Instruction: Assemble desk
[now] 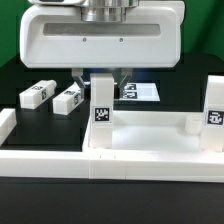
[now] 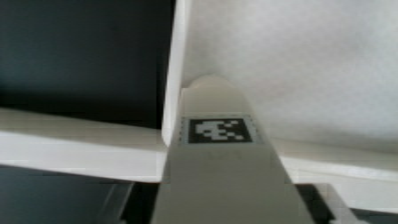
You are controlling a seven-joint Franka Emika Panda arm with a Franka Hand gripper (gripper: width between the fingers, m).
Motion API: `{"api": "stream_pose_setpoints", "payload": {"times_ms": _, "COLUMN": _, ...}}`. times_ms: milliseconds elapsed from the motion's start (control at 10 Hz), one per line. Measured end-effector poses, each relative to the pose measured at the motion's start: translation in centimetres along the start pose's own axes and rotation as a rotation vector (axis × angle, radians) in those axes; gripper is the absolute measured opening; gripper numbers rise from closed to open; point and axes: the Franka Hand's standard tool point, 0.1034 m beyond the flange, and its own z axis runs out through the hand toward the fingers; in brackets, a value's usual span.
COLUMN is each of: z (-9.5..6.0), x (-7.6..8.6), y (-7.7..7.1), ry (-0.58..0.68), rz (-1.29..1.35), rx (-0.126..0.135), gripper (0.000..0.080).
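The white desk tabletop lies in front with its raised rim up. One tagged leg block stands upright at its left corner, and a second leg stands at the exterior view's right. My gripper hangs straight over the first leg with a finger on each side of its top. In the wrist view the leg runs between my fingers. No dark gap shows beside it, so the jaws are closed on it. The tabletop lies below.
Two loose leg blocks lie on the black table at the back left. The marker board lies behind the gripper. White border rails run along the front and the left side.
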Motion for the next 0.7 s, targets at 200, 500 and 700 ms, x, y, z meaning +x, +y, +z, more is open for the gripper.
{"api": "stream_pose_setpoints", "payload": {"times_ms": 200, "z": 0.00, "x": 0.01, "y": -0.04, "ry": 0.001, "rz": 0.138, "rx": 0.002, "gripper": 0.0290}}
{"api": "stream_pose_setpoints", "payload": {"times_ms": 500, "z": 0.01, "x": -0.02, "y": -0.08, "ry": -0.001, "rz": 0.300, "rx": 0.002, "gripper": 0.0290}}
{"api": "stream_pose_setpoints", "payload": {"times_ms": 700, "z": -0.02, "x": -0.09, "y": 0.01, "ry": -0.003, "rz": 0.418, "rx": -0.003, "gripper": 0.0300}}
